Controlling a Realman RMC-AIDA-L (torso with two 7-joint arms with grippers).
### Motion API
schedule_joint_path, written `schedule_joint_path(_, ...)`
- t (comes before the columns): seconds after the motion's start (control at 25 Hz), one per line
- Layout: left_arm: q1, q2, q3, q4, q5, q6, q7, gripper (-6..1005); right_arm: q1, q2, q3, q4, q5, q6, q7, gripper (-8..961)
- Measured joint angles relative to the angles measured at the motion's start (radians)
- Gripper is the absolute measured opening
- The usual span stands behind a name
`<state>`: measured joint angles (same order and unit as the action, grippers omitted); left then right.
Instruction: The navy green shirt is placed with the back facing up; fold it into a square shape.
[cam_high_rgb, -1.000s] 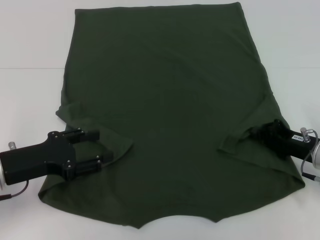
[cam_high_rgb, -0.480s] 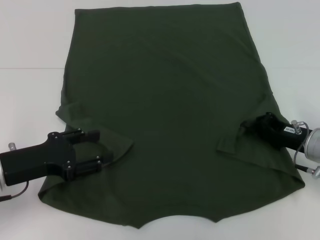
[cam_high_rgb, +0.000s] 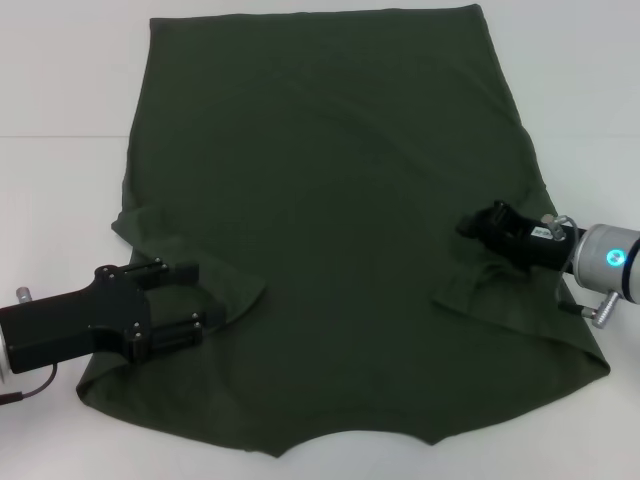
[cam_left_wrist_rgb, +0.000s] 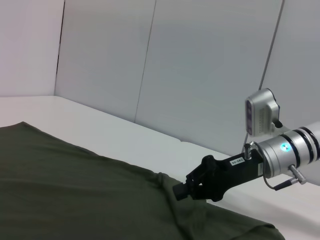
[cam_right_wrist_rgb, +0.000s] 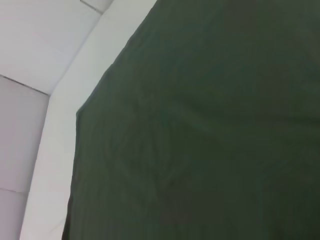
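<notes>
Surface: white table (cam_high_rgb: 60, 90), pale wall panels behind.
Shirt (cam_high_rgb: 330, 200): spread flat, long axis running away from the robot.
Left gripper (cam_high_rgb: 190, 300): fingers spread, astride the near-left sleeve.
Right gripper (cam_high_rgb: 470, 225): over the right sleeve; fingers closed.

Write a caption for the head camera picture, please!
Two grippers, left and right, over the sleeves of a green shirt.

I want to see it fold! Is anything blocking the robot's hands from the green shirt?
No. The left gripper is right above the navy green shirt at its folded-in sleeve, and the right gripper is over the other sleeve.
</notes>
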<state>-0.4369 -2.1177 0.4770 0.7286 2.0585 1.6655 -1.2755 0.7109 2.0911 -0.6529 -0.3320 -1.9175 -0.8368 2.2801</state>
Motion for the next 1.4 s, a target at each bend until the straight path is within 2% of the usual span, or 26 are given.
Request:
schedule_joint_path(0.12,0.001,0.000,0.000,0.000,-0.005,0.000,0.000,700,0.005,0.001,-0.007,0.000,0.003,0.003,0.000,39)
schedule_joint_path(0.36,0.002,-0.001,0.000,0.000,-0.015,0.001,0.000,700,-0.002,0.003,0.005,-0.001,0.027,-0.010,-0.009,103)
schedule_joint_path(0.52,0.003,0.000,0.000,-0.002,-0.022,0.001,-0.001,700,-0.062,-0.004,0.007,-0.014,0.096,-0.093,-0.041,145)
schedule_joint_path(0.68,0.003,0.001,0.000,-0.002,-0.023,0.001,-0.001,700,-0.152,-0.004,0.009,-0.011,0.228,-0.184,-0.115,188)
schedule_joint_path(0.8,0.003,0.001,0.000,-0.001,-0.027,0.001,-0.001,700,-0.208,-0.003,0.009,0.000,0.298,-0.219,-0.136,317)
schedule_joint_path(0.92,0.003,0.001,0.000,-0.002,-0.032,0.000,-0.001,700,-0.232,-0.004,0.013,0.014,0.307,-0.232,-0.125,443)
schedule_joint_path(1.12,0.001,0.001,0.001,-0.002,-0.032,0.000,-0.001,700,-0.231,-0.014,0.013,0.041,0.303,-0.232,-0.088,644)
schedule_joint_path(1.4,0.001,-0.001,0.000,-0.004,-0.033,0.000,0.001,700,-0.214,-0.021,0.007,0.044,0.268,-0.204,-0.002,811)
